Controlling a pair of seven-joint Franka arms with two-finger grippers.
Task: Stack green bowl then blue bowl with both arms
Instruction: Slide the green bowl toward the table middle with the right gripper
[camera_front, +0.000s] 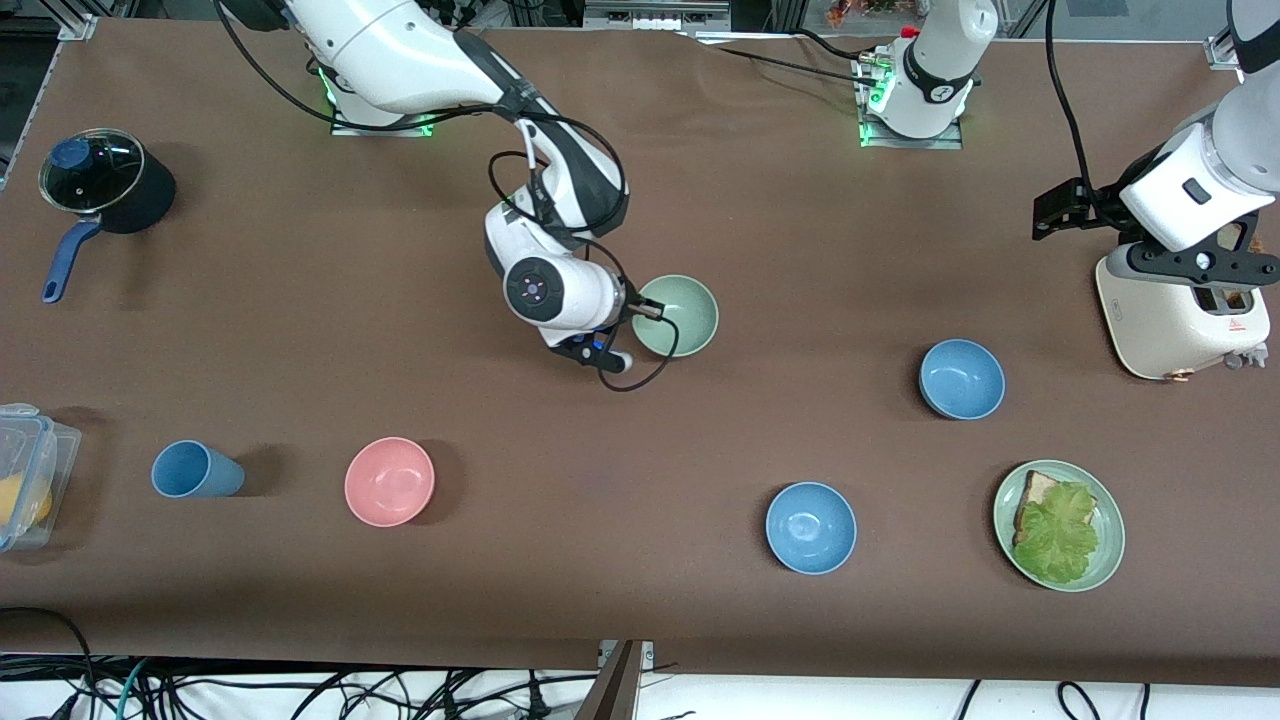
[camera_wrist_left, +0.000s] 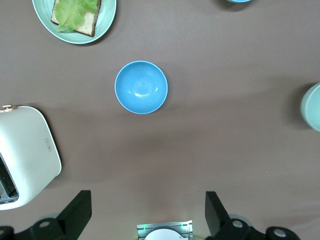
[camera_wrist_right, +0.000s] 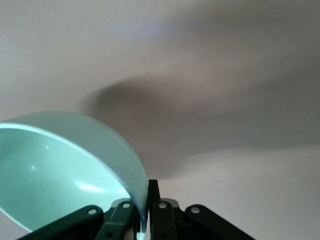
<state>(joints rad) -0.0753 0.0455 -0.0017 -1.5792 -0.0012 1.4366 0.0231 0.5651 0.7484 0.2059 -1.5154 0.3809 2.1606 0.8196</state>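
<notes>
The pale green bowl is near the middle of the table, tilted and seemingly lifted a little above it. My right gripper is shut on its rim. In the right wrist view the rim runs between the closed fingers of the right gripper. One blue bowl sits toward the left arm's end and also shows in the left wrist view. A second blue bowl lies nearer the front camera. My left gripper is open and empty, high over the toaster; the left wrist view shows its fingers wide apart.
A white toaster and a green plate with bread and lettuce are at the left arm's end. A pink bowl, a blue cup, a lidded pot and a plastic container are toward the right arm's end.
</notes>
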